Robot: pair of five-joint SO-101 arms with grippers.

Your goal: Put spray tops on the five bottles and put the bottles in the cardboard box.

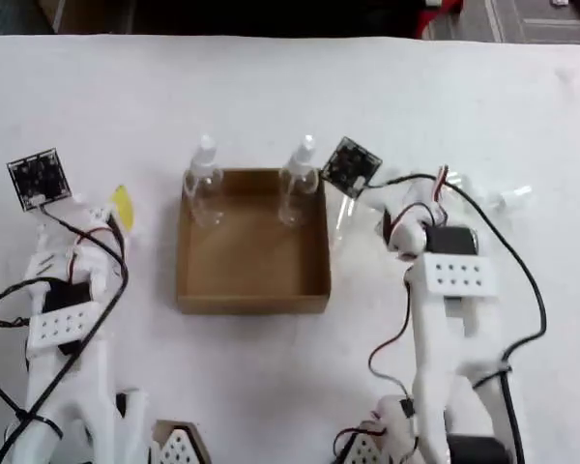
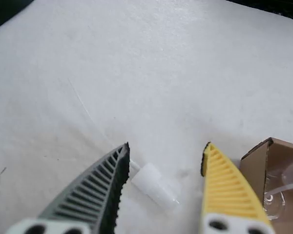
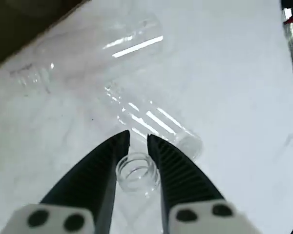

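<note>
The cardboard box (image 1: pixel 251 280) sits mid-table, and two clear bottles with white spray tops (image 1: pixel 205 184) (image 1: pixel 298 179) stand at its back wall. My left gripper (image 2: pixel 166 146) is open just left of the box, with a loose white spray top (image 2: pixel 154 187) lying on the cloth between its grey and yellow fingers. My right gripper (image 3: pixel 138 139) is right of the box, its black fingers closed on the neck of an uncapped clear bottle (image 3: pixel 136 173). Beyond it lie two more uncapped clear bottles (image 3: pixel 154 122) (image 3: pixel 132 41).
A corner of the box (image 2: pixel 261 156) shows beside the yellow finger. Another white spray top (image 1: pixel 514 196) lies at the far right of the white tablecloth. Cables hang from both arms. The cloth is bare behind the box.
</note>
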